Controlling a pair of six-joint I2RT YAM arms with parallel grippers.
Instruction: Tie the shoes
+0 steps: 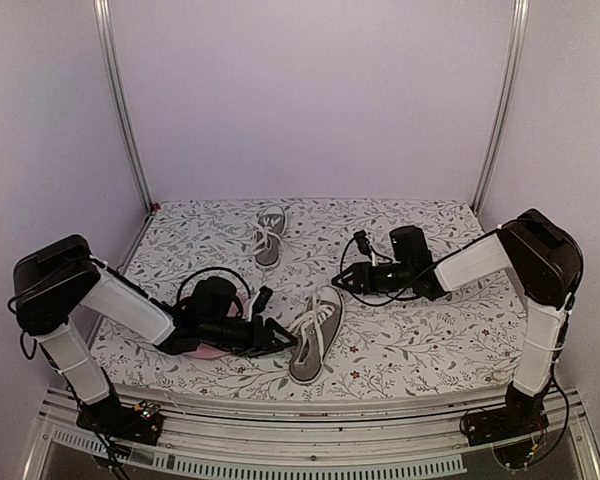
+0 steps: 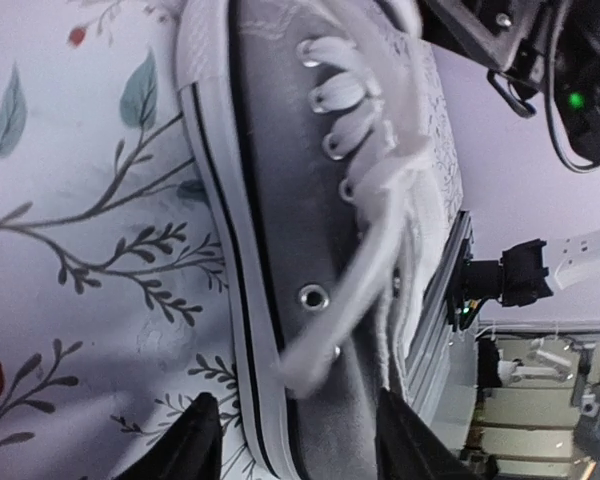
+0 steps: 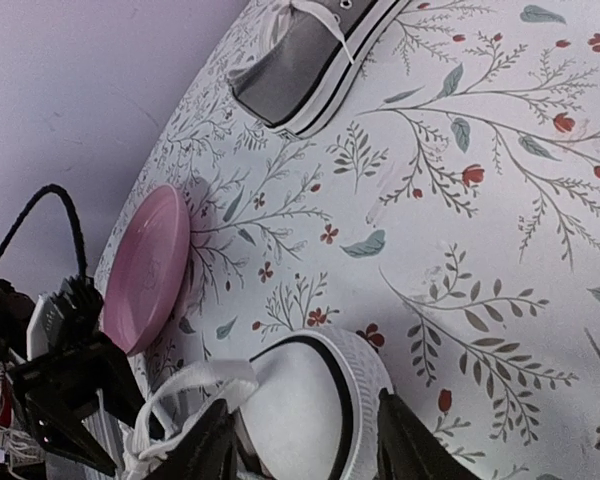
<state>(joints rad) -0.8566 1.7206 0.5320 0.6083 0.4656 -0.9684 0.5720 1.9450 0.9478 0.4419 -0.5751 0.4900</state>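
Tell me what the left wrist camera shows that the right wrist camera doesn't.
Only the left wrist view shows the near shoe's grey side, with its metal eyelets and a loose white lace. Only the right wrist view shows the pink plate, the far shoe and the near shoe's white toe cap. Both show the near shoe and the floral tablecloth.

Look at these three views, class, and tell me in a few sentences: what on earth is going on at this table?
Two robot arms are at the near shoe of a small grey pair, with the job of tying it. The left gripper is open beside the shoe's side, and the right gripper is open near its white toe cap. Neither grips anything. The white laces look loose, with no bow visible. The other shoe lies further back, and a pink plate sits partly beneath the left arm.
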